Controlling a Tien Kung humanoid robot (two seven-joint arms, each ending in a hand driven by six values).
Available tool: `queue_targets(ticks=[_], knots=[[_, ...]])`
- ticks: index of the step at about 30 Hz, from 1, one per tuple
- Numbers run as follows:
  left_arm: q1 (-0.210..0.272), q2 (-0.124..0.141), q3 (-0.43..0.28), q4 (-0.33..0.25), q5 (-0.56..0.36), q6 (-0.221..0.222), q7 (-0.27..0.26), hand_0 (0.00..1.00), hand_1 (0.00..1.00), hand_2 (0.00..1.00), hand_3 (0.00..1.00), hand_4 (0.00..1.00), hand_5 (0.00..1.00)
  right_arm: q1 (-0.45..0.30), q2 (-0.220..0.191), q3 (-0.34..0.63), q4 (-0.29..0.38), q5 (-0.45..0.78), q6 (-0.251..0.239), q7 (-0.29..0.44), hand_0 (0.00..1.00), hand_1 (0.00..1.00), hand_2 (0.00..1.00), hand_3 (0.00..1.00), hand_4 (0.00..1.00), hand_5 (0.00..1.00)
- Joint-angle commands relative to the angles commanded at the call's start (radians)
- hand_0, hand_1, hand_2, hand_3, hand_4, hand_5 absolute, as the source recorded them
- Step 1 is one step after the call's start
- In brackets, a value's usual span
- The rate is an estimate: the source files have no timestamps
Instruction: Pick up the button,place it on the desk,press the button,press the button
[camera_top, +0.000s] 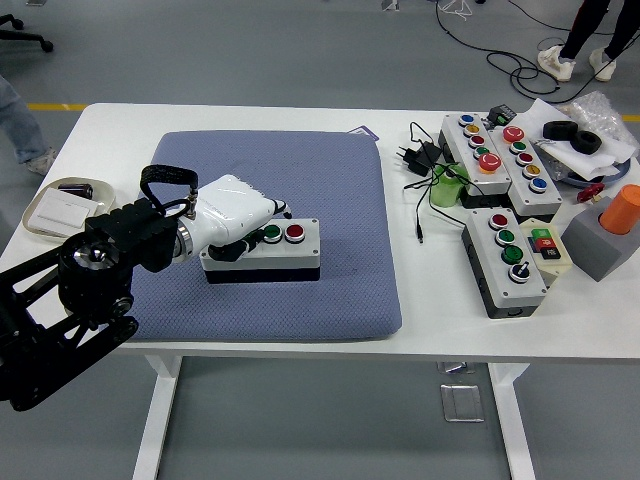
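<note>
Reaching in from the lower left, the robot's black left arm (70, 300) ends in a white-shelled left hand (232, 212) held over the left end of the button box (265, 250). Its dark fingers (228, 250) are curled downward and rest against the box's left part, but whether they actually clasp the box or only touch it cannot be told from this angle. The box is a grey button unit on a black base, lying flat near the middle of the blue-grey mat (270, 230) that covers the left half of the white table (420, 330). On its top face sit a green button (272, 233) and, just right of it, a red button (294, 232); both are uncovered, with the hand's knuckles just to the left of the green one. A small tray (60, 208) lies at the table's left edge, near the arm. Several more button boxes (505, 255), black cables (420, 160) and an orange cylinder on a grey block (605, 235) crowd the table's right side, well apart from the mat.
</note>
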Motion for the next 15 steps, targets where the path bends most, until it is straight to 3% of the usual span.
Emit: queue_targets(ticks=[6, 15], knots=[[-0.016, -0.001, 0.022, 0.030, 0.000, 0.027, -0.007, 0.050, 0.002, 0.028, 0.831, 0.337, 0.002, 0.003, -0.002, -0.001, 0.000, -0.001, 0.000, 0.001, 0.627, 0.477, 0.539, 0.582, 0.279, 0.022], [-0.018, 0.005, 0.041, 0.013, 0.000, 0.016, -0.009, 0.050, 0.002, 0.028, 0.832, 0.343, 0.002, 0.005, -0.001, -0.003, 0.000, 0.002, 0.001, 0.001, 0.627, 0.477, 0.539, 0.582, 0.280, 0.022]])
